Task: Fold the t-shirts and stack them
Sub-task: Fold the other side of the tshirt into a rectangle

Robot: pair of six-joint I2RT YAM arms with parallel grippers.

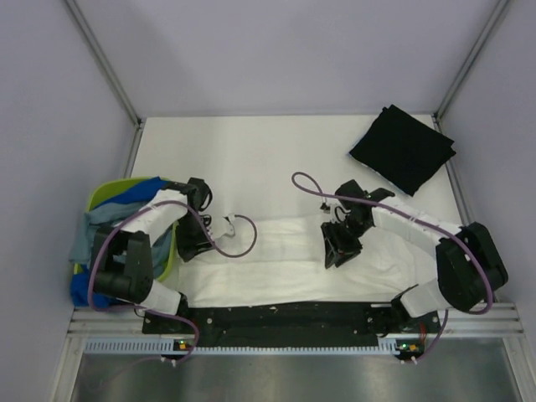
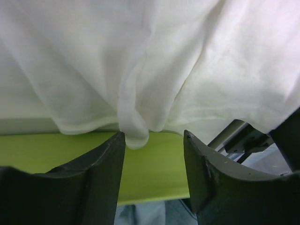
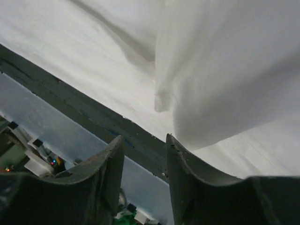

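A large white t-shirt (image 1: 276, 268) lies spread along the near part of the table, rumpled in the middle. My left gripper (image 1: 194, 243) is over its left end beside the basket, and in the left wrist view this left gripper (image 2: 154, 135) is open, with a hanging fold of the white t-shirt (image 2: 136, 131) just past the left fingertip. My right gripper (image 1: 337, 249) hovers over the shirt's right half. Seen from the wrist, the right gripper (image 3: 144, 137) is open and empty, with white t-shirt (image 3: 225, 70) beyond its tips. A folded black t-shirt (image 1: 402, 149) lies at the back right.
A lime-green basket (image 1: 126, 188) at the left edge holds a bright blue t-shirt (image 1: 126, 205) and a grey-blue one (image 1: 84, 239) that hangs over its side. The basket wall (image 2: 145, 168) fills the space behind my left fingers. A black rail (image 1: 285, 316) runs along the near table edge.
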